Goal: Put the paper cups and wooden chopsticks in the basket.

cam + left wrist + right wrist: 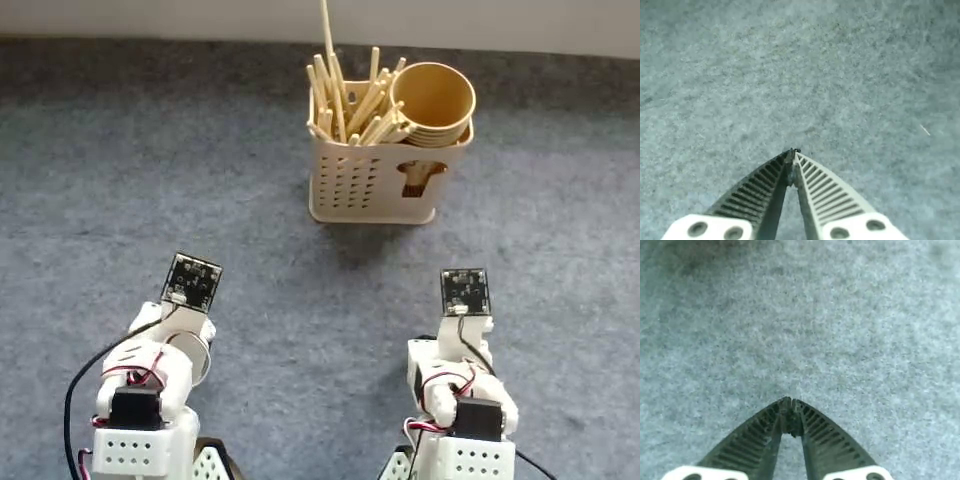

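Clenched at the left gripper (791,152): two black ribbed fingers (757,192) drawn together, touching at the very tips, closed on themselves. Beneath and just ahead of those tips, a grey felt table cover (790,65). Farther out and off to one side of the tips, a thin pale sliver (925,130) lying on the felt, too small to identify.

Clenched likewise at the right gripper (789,404): black ribbed fingers (752,442) meeting at the tips, with a narrow slit just behind the contact, again over plain felt.

From above, two white arms (150,400) side by side at the near edge, each topped by a square black camera board (192,281) covering the fingers beneath.

Well ahead of both pairs of fingers and apart from them, towards the far edge: a cream perforated plastic basket (375,185), upright on the felt. Inside it, at the end lying ahead of the arm on the high view's right, a stack of tan paper cups (435,100), nested, mouths up. Beside the cups and touching them, at the other end, a bundle of pale wooden chopsticks (345,95), standing on end and fanned out above the rim, with one stick poking much higher than the rest.
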Robot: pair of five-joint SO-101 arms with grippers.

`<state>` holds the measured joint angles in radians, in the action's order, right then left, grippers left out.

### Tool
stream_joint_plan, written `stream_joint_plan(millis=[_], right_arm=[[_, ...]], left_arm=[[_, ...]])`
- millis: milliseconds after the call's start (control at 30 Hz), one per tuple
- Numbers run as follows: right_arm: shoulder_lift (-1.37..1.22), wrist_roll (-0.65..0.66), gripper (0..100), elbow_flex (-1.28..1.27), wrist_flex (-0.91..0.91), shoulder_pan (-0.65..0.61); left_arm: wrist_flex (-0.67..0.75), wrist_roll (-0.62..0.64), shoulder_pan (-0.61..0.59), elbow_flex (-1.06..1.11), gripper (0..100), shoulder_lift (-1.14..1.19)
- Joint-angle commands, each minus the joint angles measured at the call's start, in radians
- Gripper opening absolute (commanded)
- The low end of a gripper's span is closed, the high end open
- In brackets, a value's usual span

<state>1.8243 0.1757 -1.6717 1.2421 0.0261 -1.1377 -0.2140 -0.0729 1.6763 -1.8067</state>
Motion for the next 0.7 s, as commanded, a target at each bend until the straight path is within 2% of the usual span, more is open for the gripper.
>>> stream_joint_plan(millis=[0, 100, 400, 667], right_arm=[[0.013, -0.002, 1.5, -0.153, 0.008, 0.013], [0.013, -0.002, 1.5, -0.153, 0.008, 0.013], [0.013, -0.002, 1.5, -0.153, 0.008, 0.013], [0.013, -0.002, 1.5, -0.153, 0.008, 0.013]], left_arm=[[-0.124, -0.006, 0.05, 0.019, 1, -0.012], [-0.18, -0.002, 0.025, 0.019, 1, -0.013], [-0.181, -0.002, -0.067, 0.019, 1, -0.013], [-0.181, -0.002, -0.064, 0.019, 1, -0.013]])
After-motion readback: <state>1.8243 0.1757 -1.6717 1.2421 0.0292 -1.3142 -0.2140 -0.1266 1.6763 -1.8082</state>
